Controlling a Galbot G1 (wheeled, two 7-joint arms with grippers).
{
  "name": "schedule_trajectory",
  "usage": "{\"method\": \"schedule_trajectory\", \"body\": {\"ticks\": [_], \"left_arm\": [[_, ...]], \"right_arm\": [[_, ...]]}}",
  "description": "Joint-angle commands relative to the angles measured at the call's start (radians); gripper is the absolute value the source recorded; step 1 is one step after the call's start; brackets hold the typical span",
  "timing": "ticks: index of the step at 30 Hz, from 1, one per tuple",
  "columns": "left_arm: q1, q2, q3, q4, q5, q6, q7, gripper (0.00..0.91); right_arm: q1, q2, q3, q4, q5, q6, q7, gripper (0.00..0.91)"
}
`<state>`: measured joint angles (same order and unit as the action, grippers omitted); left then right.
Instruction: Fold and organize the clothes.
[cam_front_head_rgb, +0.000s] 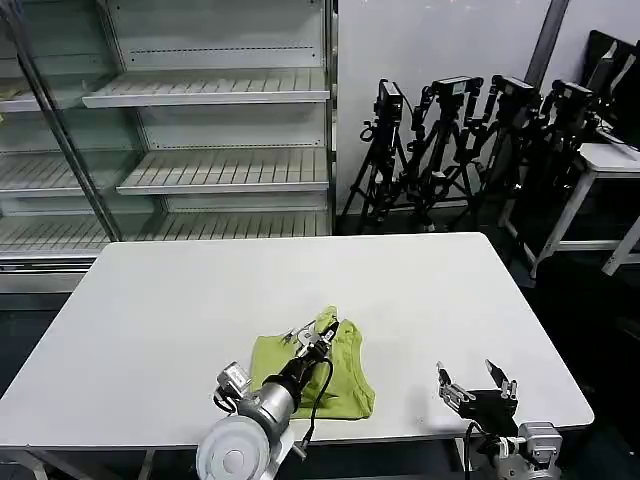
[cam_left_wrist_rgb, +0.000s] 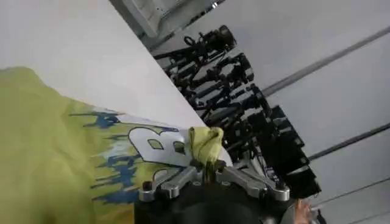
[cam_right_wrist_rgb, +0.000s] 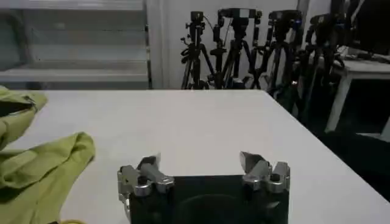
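The left pincer (cam_left_wrist_rgb: 207, 173) is clamped on a bunched fold of the lime T-shirt (cam_front_head_rgb: 345, 375), lifting that edge, probably to carry it over for a fold (the blue-and-white print shows beneath). The shirt lies on the white table (cam_front_head_rgb: 180, 310), near its front edge. The right pincer (cam_front_head_rgb: 476, 385) waits spread beside it.

A lab or studio: bare store shelving (cam_front_head_rgb: 220, 95), tripod-mounted cameras (cam_front_head_rgb: 470, 140), white worktable (cam_front_head_rgb: 180, 300).

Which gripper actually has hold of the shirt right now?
The left gripper: its fingers are pinched on a bunched fold of the lime T-shirt. The right gripper hovers open above the bare white table, off the cloth.
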<state>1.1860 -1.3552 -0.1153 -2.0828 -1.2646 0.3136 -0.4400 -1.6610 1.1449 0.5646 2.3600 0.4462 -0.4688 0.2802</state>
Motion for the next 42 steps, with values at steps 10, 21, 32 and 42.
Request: {"method": "schedule_trajectory", "body": {"ticks": [10, 21, 32, 42], "left_arm": [[0.108, 0.106, -0.129, -0.171, 0.082, 0.019, -0.005, 0.907], [0.309, 0.285, -0.366, -0.161, 0.328, 0.151, 0.023, 0.907], [0.321, 0.195, -0.282, -0.131, 0.229, 0.199, 0.017, 0.907], [0.214, 0.109, -0.206, -0.053, 0.251, 0.167, 0.025, 0.907]], "right_arm": [[0.026, 0.002, -0.016, 0.003, 0.026, -0.013, 0.002, 0.907], [0.054, 0.007, -0.039, -0.005, 0.023, -0.012, -0.011, 0.907], [0.045, 0.006, -0.019, 0.006, 0.031, -0.011, -0.011, 0.907], [0.028, -0.004, 0.008, 0.026, 0.042, -0.014, -0.009, 0.907]]}}
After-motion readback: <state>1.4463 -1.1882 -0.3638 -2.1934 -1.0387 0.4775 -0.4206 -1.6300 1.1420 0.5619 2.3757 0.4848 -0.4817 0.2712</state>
